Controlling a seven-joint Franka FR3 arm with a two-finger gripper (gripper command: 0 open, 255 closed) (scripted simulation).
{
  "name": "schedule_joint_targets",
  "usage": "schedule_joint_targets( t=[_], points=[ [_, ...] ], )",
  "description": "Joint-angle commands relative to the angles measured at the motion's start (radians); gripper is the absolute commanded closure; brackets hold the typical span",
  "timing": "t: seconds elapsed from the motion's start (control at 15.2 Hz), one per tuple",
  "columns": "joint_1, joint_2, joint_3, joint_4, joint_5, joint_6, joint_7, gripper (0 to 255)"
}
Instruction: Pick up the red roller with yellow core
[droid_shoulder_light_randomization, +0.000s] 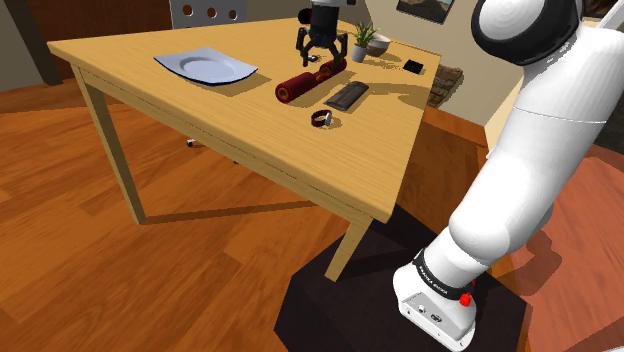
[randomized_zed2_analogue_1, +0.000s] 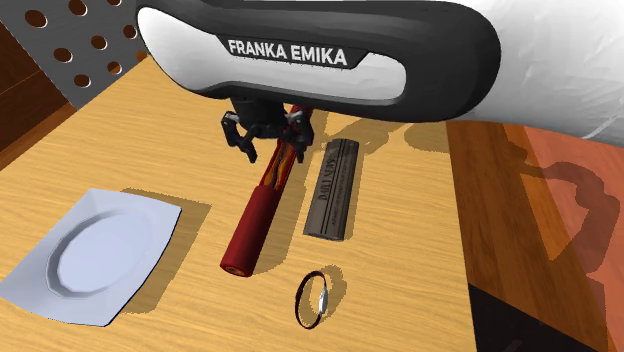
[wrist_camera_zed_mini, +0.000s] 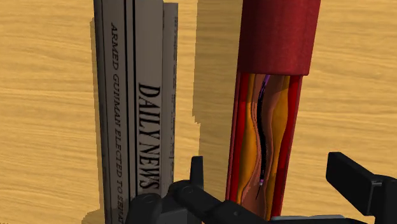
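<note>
Here we see the pincer spread wide over the middle of the red roller. One finger is on each side and neither touches it. The roller lies flat on the wood surface, just beside a folded newspaper. A white plate sits on its other side.

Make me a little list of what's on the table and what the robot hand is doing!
Table: light wood
Roller: dark red with a yellow core, lying flat
Gripper: open, fingers either side of the roller's middle, not clasping it
Newspaper: folded, beside the roller
Plate: white, apart from the rest
Wristwatch: small, near one end of the roller
</note>
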Motion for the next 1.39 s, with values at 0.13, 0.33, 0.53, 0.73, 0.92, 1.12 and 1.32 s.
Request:
schedule_joint_targets(
  t=[0.13,0.33,0.53,0.73,0.92,1.12,1.32],
  points=[
    [-0.002,-0.002,-0.001,-0.055,0.0,0.053,0.004,0],
    [-0.001,-0.004,-0.001,-0.065,0.0,0.062,0.005,255],
    [-0.002,-0.003,-0.001,-0.064,0.0,0.061,0.004,255],
    [-0.002,-0.003,-0.001,-0.064,0.0,0.062,0.004,255],
    [-0.002,-0.002,-0.001,-0.063,0.0,0.061,0.004,255],
    [-0.001,-0.001,-0.001,-0.02,0.0,0.02,0.003,255],
    [0.0,0.004,0.0,0.026,0.0,-0.022,0.001,255]
  ],
)
